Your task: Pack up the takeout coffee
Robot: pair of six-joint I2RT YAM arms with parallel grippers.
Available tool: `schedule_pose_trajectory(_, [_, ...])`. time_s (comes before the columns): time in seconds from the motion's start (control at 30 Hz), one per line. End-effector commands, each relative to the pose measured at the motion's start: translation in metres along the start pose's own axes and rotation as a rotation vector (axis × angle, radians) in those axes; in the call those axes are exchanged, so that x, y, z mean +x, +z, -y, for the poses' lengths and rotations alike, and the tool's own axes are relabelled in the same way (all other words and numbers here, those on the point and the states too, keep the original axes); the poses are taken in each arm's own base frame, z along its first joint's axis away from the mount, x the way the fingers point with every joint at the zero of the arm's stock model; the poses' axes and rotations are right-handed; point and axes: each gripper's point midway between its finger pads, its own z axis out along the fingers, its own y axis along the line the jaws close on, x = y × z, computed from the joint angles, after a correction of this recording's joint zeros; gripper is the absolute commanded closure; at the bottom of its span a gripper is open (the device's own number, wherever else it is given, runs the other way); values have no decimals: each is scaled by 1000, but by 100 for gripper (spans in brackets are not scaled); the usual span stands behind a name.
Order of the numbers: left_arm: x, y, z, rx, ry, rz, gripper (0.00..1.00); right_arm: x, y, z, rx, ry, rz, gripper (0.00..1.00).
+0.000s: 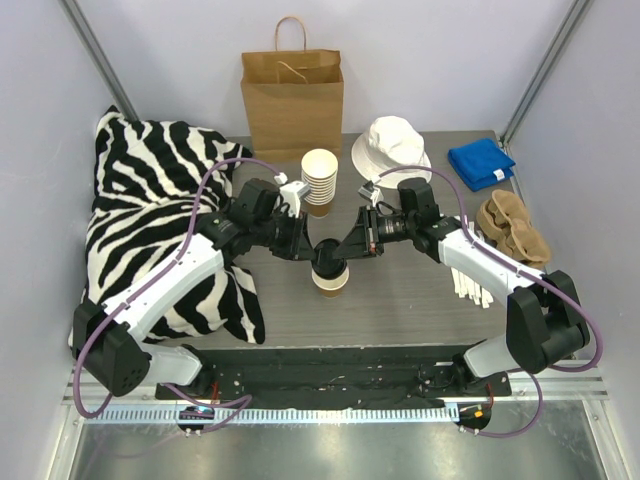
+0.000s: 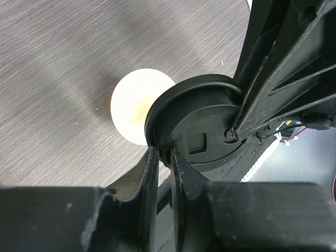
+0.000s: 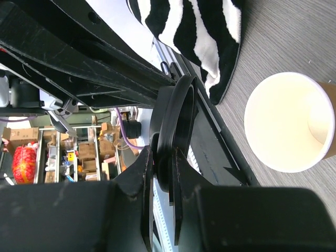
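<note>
The left gripper (image 1: 312,250) and right gripper (image 1: 348,247) meet at mid-table, both clamped on one black lid (image 1: 328,257). In the left wrist view the left gripper (image 2: 165,163) has its two fingers (image 2: 148,176) drawn almost together, with only the lid's (image 2: 197,128) rim pinched in the thin slot between them. A finger of the right gripper presses the lid's opposite side. In the right wrist view the right gripper (image 3: 164,163) is likewise nearly shut, gripping the lid (image 3: 176,118) seen edge-on.

The cup (image 1: 331,280) stands upright on the table just below the lid, near the middle and slightly towards the near edge. Its mouth is open and shows a cream inside (image 3: 286,121). The lid hangs over part of the mouth (image 2: 134,102) and is not seated on the rim.

The lid's face carries a small raised rectangle and faint moulded marks, too small to read.

A zebra blanket (image 1: 150,200) lies at the left. At the far side stands a paper bag (image 1: 292,100), with a stack of cups (image 1: 320,180) just in front of it and a white hat (image 1: 392,148) to its right. A blue cloth (image 1: 481,162) sits at the far right. Nearer than the cloth is a pulp carrier (image 1: 512,225).
</note>
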Motion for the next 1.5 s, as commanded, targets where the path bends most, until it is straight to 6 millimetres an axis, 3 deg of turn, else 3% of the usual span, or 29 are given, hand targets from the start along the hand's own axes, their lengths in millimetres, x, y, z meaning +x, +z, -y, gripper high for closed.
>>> schedule_pose_trajectory(0.0, [-12, 0, 2, -2, 11, 31, 82, -1, -2, -25, -77, -65, -2, 99])
schedule_pose_trajectory(0.1, [-10, -1, 8, 30, 9, 33, 82, -2, -2, -25, -83, -70, 4, 99])
schedule_pose_trajectory(0.13, [-12, -2, 10, 40, 12, 43, 84, -1, -2, -26, -85, -70, 1, 99])
schedule_pose_trajectory(0.2, [-10, -2, 10, 43, 11, 43, 99, 0, -2, -24, -83, -69, 2, 99])
schedule_pose_trajectory(0.3, [-9, -3, 8, 33, 18, 33, 100, 0, -2, -22, -70, -73, 0, 99])
schedule_pose_trajectory(0.37, [-6, -4, 7, 25, 29, 3, 100, -1, -2, -16, -43, -92, 4, 85])
schedule_pose_trajectory(0.5, [-1, -6, 5, 10, 40, -41, 100, 2, -1, -8, -7, -72, -8, 79])
schedule_pose_trajectory(0.53, [1, -6, 3, 1, 40, -54, 100, 1, -2, -7, -1, -70, -6, 61])
schedule_pose_trajectory(0.63, [1, -7, 0, -22, 45, -78, 100, 0, -2, -2, 19, -59, -7, 36])
schedule_pose_trajectory(0.7, [1, -6, -2, -39, 47, -98, 100, -3, -4, 0, 30, -62, 0, 27])
schedule_pose_trajectory(0.83, [2, -3, -5, -99, 82, -150, 100, -13, -12, 3, 67, -87, 25, 19])
schedule_pose_trajectory(1.0, [-2, 6, -18, -228, 129, -226, 100, -24, -38, 30, 215, -116, 69, 18])
schedule_pose_trajectory(1.03, [-10, 5, -15, -233, 158, -218, 100, -24, -42, 33, 239, -171, 68, 19])
schedule_pose_trajectory(1.17, [-8, 10, -19, -273, 212, -298, 100, -20, -61, 32, 310, -246, 89, 24])
schedule_pose_trajectory(1.47, [11, 24, -17, -263, 295, -507, 100, -3, -68, 32, 316, -298, 82, 36])
